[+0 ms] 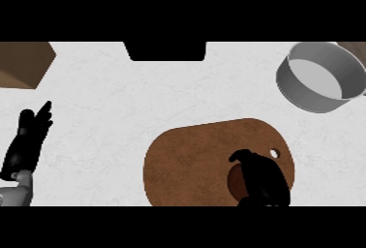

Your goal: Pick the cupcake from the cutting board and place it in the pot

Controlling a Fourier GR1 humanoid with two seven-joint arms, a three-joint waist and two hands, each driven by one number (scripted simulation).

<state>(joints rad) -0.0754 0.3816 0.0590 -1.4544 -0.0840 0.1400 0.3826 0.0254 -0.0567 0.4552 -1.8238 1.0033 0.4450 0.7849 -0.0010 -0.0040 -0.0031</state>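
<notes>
the right hand (263,180) is curled down over the near right part of the brown cutting board (193,164), fingers bent around a dark reddish-brown shape that is probably the cupcake (235,181); only a sliver of it shows at the hand's left, so the grip itself is mostly hidden. a small hole (274,153) in the board lies just beyond the fingers. well apart, at the far right of the white counter (143,97), the grey pot (322,77) stands with nothing visible inside, its rim cut by the edge. a brown box (22,63) is cut off far left. the left hand (28,140) rests open at the left edge, fingers straight.
</notes>
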